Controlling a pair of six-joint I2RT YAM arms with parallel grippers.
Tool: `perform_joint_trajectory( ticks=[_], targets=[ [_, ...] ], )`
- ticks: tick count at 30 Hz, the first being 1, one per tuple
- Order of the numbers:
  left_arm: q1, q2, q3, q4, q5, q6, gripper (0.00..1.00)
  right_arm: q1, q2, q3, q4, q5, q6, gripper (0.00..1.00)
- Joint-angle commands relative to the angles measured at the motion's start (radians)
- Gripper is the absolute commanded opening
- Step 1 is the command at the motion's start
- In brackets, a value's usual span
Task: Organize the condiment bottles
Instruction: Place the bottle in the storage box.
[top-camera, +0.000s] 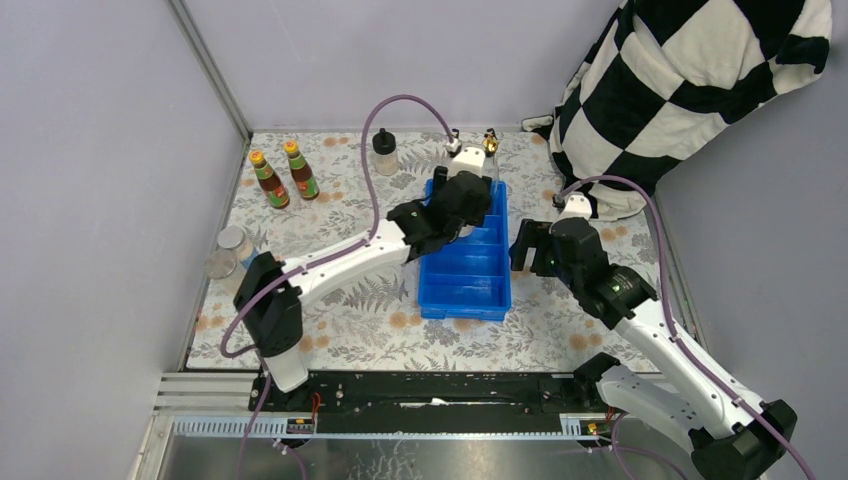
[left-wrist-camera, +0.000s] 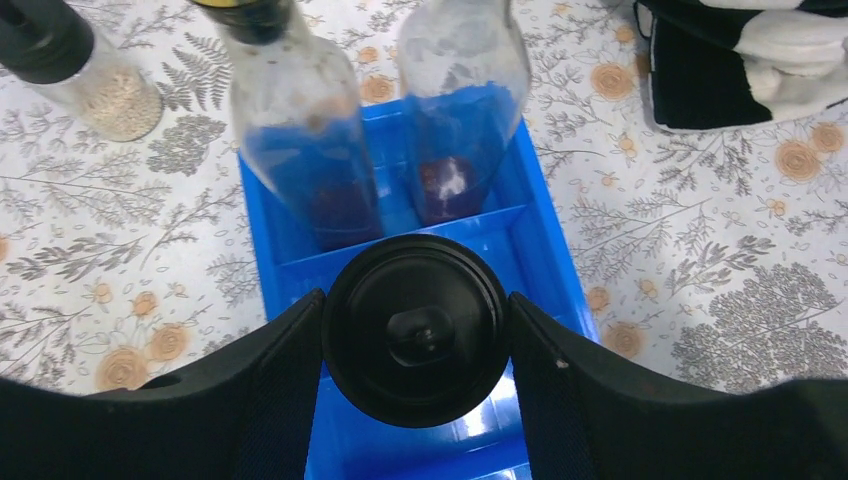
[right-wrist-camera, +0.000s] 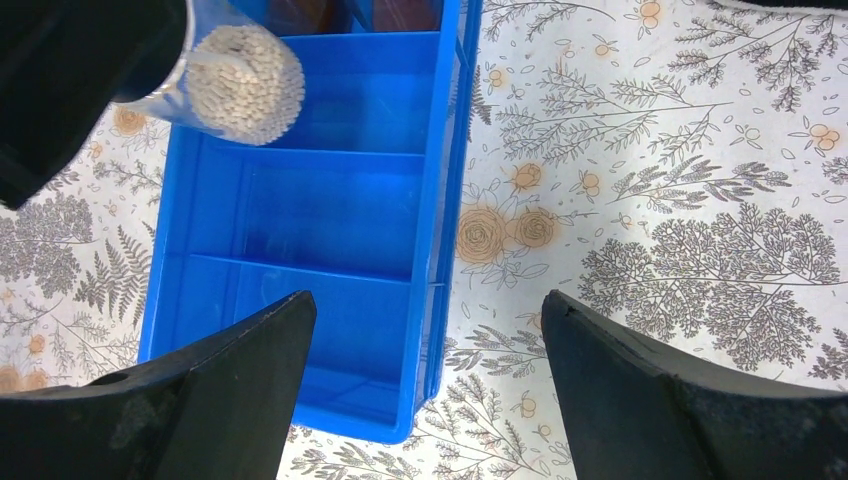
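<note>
My left gripper (left-wrist-camera: 415, 322) is shut on the black cap of a squat pale bottle (left-wrist-camera: 415, 375). Its grainy base (right-wrist-camera: 245, 85) hangs over the second compartment of the blue tray (top-camera: 465, 300). Two tall clear gold-spouted bottles (left-wrist-camera: 310, 140) (left-wrist-camera: 465, 100) stand in the tray's far compartment. A second black-capped bottle (top-camera: 385, 152) stands on the table left of them. Two orange-capped sauce bottles (top-camera: 268, 178) (top-camera: 300, 168) stand at the far left. Clear silver-lidded jars (top-camera: 232, 242) sit at the left edge. My right gripper (right-wrist-camera: 430, 320) is open beside the tray's near right rim.
A black and white checked cloth (top-camera: 690, 90) lies at the far right corner. Grey walls close in the table on the left, back and right. The floral tablecloth (top-camera: 350, 320) covers the whole surface.
</note>
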Motion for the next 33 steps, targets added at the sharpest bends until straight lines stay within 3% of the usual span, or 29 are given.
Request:
perform_joint_trajectory(
  ticks=[1, 19, 33],
  targets=[
    [-0.03, 0.043, 0.096, 0.045, -0.018, -0.013, 0.57, 0.004, -0.018, 0.034, -0.029, 0.036, -0.025, 0.91],
    [-0.043, 0.239, 0.175, 0.099, 0.024, -0.053, 0.57, 0.004, -0.039, 0.011, -0.032, 0.039, -0.037, 0.92],
    [-0.037, 0.259, 0.177, 0.134, -0.013, -0.036, 0.58, 0.005, -0.043, -0.003, -0.024, 0.025, -0.037, 0.92]
  ],
)
